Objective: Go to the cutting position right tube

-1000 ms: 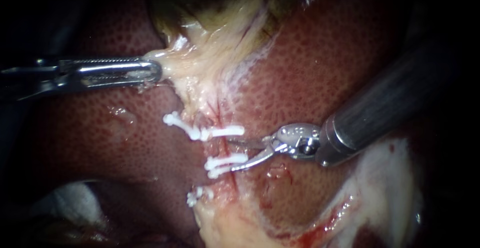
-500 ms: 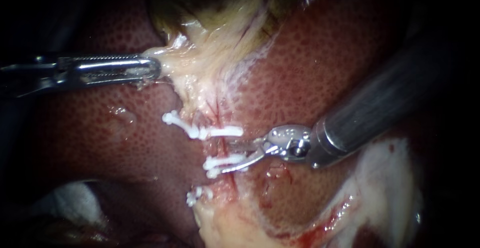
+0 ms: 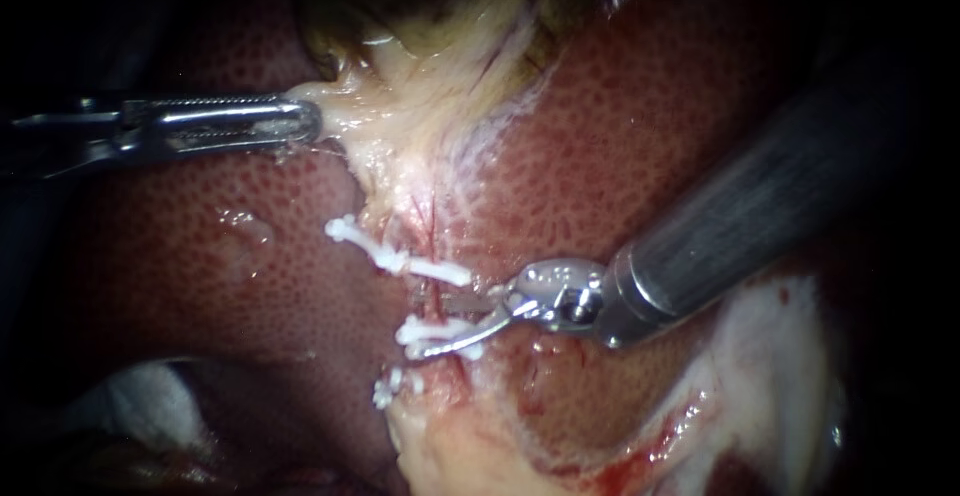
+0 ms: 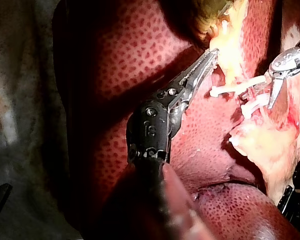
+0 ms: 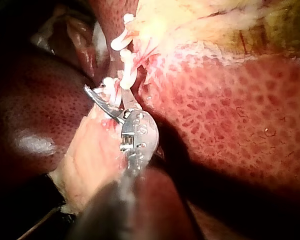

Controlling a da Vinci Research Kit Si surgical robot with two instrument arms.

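Since a second ago our right instrument [image 3: 425, 324] has slid leftward. Its blades are spread, straddling the tube [image 3: 433, 224] between the upper clip [image 3: 400, 258] and middle clip [image 3: 432, 333]. Our left instrument [image 3: 310, 123] pinches pale gallbladder tissue [image 3: 390, 116] taut. Positioning looks nearly done — next we seat the blades squarely, clear of both clips.

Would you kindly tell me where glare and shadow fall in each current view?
Endoscope view: the left instrument glints brightly; the corners lie dark. Left wrist view: heavy shadow covers the liver beside the shaft. Right wrist view: a glare patch on the liver, dark shadow beside the right instrument.
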